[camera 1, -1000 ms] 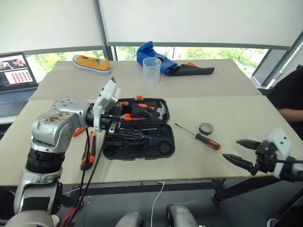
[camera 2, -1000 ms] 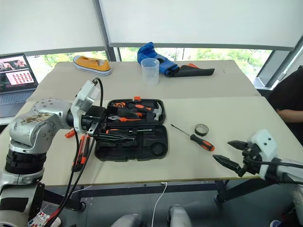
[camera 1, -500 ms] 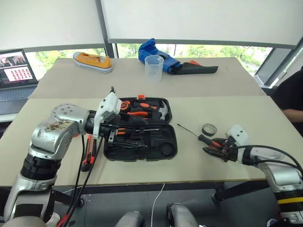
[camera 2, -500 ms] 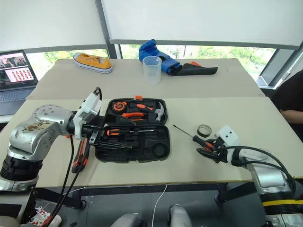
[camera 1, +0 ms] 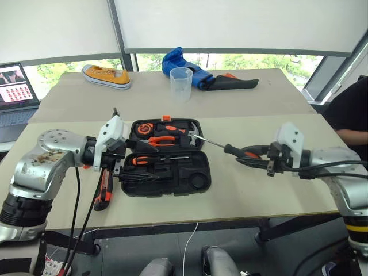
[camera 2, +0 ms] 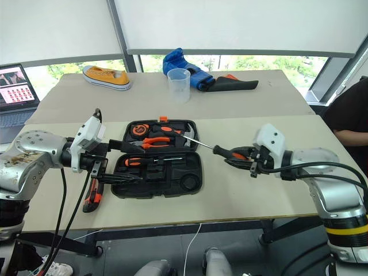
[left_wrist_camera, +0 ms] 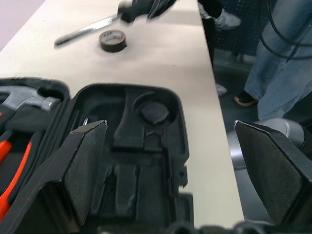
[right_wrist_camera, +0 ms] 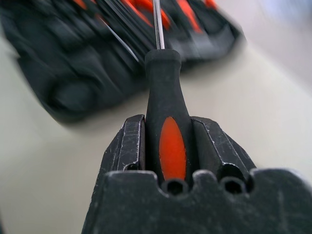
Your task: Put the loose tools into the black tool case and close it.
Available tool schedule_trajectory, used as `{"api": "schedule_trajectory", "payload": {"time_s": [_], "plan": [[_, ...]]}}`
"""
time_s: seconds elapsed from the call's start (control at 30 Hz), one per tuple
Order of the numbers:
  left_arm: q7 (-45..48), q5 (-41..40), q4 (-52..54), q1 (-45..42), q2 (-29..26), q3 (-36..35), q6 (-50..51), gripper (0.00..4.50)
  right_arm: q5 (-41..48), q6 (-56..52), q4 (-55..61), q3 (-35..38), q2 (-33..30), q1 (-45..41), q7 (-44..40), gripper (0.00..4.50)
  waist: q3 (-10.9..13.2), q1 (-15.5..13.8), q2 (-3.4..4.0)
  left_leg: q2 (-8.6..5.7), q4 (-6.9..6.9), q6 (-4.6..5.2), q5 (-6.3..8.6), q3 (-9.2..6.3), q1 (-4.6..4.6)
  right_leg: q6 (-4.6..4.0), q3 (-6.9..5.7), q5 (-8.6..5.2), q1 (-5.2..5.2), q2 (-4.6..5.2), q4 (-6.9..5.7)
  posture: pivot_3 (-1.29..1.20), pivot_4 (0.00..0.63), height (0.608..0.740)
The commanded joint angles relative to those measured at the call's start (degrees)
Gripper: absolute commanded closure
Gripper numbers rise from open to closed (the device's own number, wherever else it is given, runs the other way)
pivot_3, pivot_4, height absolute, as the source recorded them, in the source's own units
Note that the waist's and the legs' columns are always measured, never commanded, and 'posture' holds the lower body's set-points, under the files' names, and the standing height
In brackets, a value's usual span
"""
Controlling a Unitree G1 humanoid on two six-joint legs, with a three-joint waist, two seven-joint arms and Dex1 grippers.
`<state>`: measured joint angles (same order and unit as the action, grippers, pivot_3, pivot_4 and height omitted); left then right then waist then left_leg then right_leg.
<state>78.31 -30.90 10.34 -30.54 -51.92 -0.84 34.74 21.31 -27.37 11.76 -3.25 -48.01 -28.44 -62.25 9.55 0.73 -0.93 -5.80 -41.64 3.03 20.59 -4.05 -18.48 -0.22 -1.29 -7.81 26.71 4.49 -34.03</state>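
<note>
Head pair: looking forward and down from above the desk [camera 1: 276, 195], both eyes taking in the open black tool case [camera 1: 167, 155] mid-scene, windows beyond.
Left wrist: low and close, peering along the left gripper [left_wrist_camera: 185, 161], its fingers [left_wrist_camera: 85, 161] wide apart, over the case's moulded recesses toward the tape roll [left_wrist_camera: 113, 41].
Right wrist: right up on the right gripper [right_wrist_camera: 168, 146], facing the case across the desk.
Shared: the case in all views; the screwdriver [camera 2: 224, 151] in all views.

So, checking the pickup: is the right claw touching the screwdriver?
Touching. The right wrist view shows both fingers of the right claw pressed against the screwdriver handle.
</note>
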Motion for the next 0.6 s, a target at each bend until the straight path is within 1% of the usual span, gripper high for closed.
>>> {"api": "schedule_trajectory", "payload": {"time_s": [0.03,0.13,0.23,0.33,0.43,0.6], "plan": [[1.01,-1.53,1.1,1.87,-2.88,-4.25,-1.13,0.0,-5.7,5.01,-5.11,-8.65,5.08,-8.15,-2.32,3.46,0.01,0.16,-0.03,0.0,0.0,0.0,0.0,0.0,-0.01,0.0,0.01,0.0,0.01,0.01,0.0,0.0,0.15,0.724],[1.06,-2.19,2.36,5.21,-5.61,-7.17,-0.52,0.0,-10.32,9.4,-13.29,-13.96,11.06,-14.71,-2.67,3.46,0.02,0.35,-0.01,-0.01,0.04,0.0,0.0,0.06,-0.09,-0.04,0.04,0.02,0.22,0.01,-0.04,0.0,0.15,0.724],[0.18,-2.88,3.48,7.16,-6.77,-9.09,0.25,0.0,-13.01,13.03,-18.5,-16.49,14.5,-17.39,-3.4,3.46,0.02,-0.02,-0.01,-0.02,0.04,-0.01,0.0,0.12,-0.32,-0.16,-0.1,0.09,0.52,-0.05,-0.05,0.0,0.15,0.724],[-1.14,-3.03,4.59,9.09,-7.16,-10.67,0.34,0.0,-15.47,16.14,-22.85,-18.57,17.66,-19.28,-3.82,3.46,0.02,-0.12,0.0,-0.14,-0.01,-0.01,0.0,0.01,-0.57,-0.19,-0.52,0.11,0.67,-0.05,-0.05,0.0,0.15,0.724],[-2.7,-3.53,5.6,9.94,-7.17,-11.6,0.65,0.0,-17.93,19.56,-26.62,-19.79,19.24,-20.43,-4.31,3.46,0.02,0.05,0.0,-0.26,-0.06,-0.01,0.0,-0.01,-0.8,-0.21,-0.76,0.17,0.82,0.03,-0.07,0.0,0.15,0.724],[-4.28,-4.18,6.21,10.11,-7.4,-11.91,0.9,0.0,-20.04,22.06,-31.22,-19.66,20.75,-21.0,-3.92,3.46,0.03,0.48,0.02,-0.23,-0.05,-0.07,0.01,-0.04,-0.79,-0.3,-0.93,0.19,0.83,0.0,-0.06,0.0,0.15,0.724]]}}
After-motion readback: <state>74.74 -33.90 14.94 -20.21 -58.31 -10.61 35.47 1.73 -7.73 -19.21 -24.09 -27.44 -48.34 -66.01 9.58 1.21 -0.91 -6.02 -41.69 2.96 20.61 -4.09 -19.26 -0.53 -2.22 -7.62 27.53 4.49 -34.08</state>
